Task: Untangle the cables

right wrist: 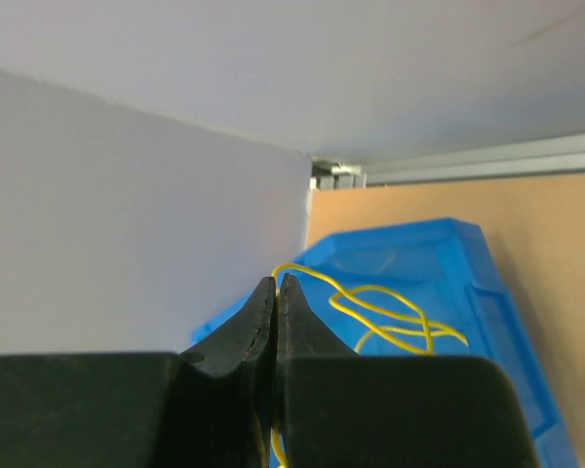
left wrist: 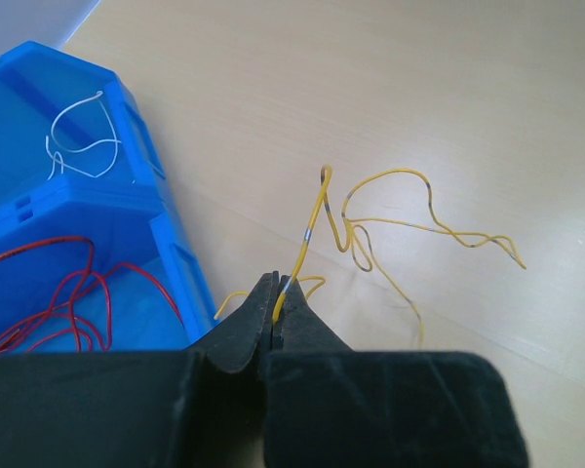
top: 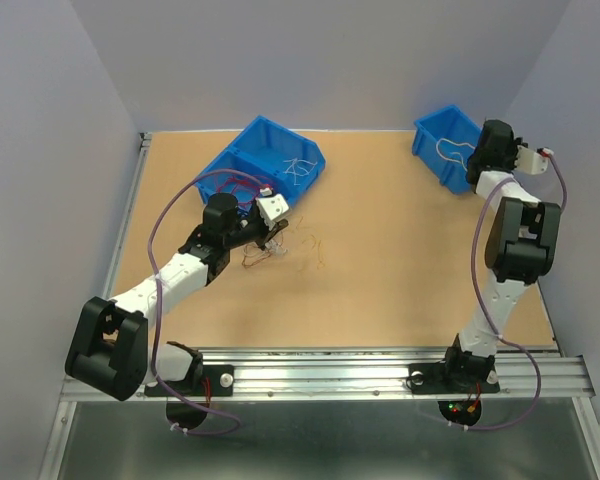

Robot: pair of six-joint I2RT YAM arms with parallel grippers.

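A thin yellow cable hangs looped and crossed over the wooden table, seen from above as a small bunch (top: 298, 247). My left gripper (left wrist: 280, 292) is shut on this yellow cable's end, which rises from between the fingertips. In the top view the left gripper (top: 272, 236) sits at the bunch's left edge. My right gripper (right wrist: 277, 285) is shut on another yellow cable (right wrist: 390, 317) that loops down into a blue bin (right wrist: 468, 263). From above, the right gripper (top: 474, 163) hangs over that bin (top: 442, 135) at the back right.
A double blue bin (top: 270, 140) stands at the back left, just behind the left gripper. One compartment holds a white cable (left wrist: 83, 146), the other red cables (left wrist: 68, 292). Grey walls enclose the table on three sides.
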